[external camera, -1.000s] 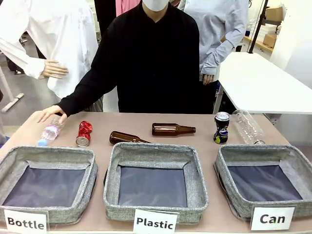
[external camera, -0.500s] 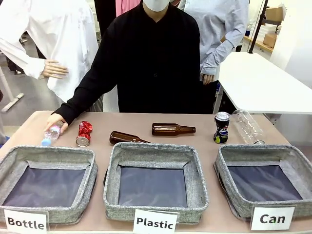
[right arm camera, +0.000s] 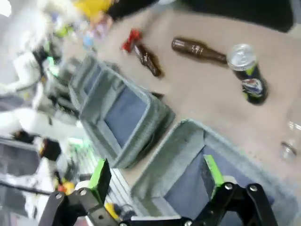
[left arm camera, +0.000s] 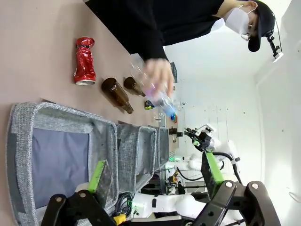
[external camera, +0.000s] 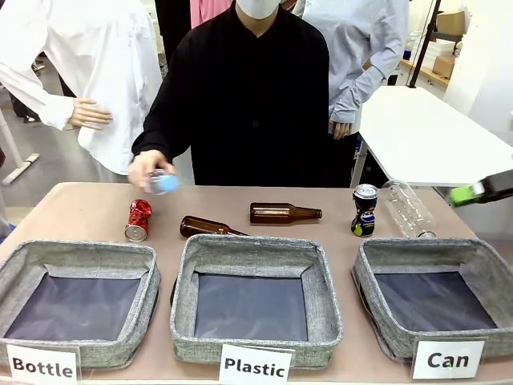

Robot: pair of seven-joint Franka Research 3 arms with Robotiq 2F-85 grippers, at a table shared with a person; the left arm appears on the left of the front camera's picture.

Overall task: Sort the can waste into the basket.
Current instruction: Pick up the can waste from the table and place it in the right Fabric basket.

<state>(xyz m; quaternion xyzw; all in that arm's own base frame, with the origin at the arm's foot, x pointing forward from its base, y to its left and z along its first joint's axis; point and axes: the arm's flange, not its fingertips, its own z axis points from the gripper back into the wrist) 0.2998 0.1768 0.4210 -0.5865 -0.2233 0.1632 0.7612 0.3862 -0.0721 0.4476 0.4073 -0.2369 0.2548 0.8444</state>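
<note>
The dented red can lies at the far left of the table, behind the "Bottle" bin. The dark can with a silver top stands upright behind the basket signed "Can" at the right. My right gripper enters from the right edge, up above that basket's far corner. Its wrist view shows it open over the basket, with the dark can and red can beyond. My left gripper is open, with the red can far ahead.
The person's hand holds a small plastic bottle above the table's far left. Two brown bottles lie mid-table. A clear plastic bottle lies beside the dark can. Bins signed "Bottle" and "Plastic" stand in front.
The person's hand picked the small plastic bottle off the far left of the table and raised it rightward. My right gripper came into the front view at the right edge.
</note>
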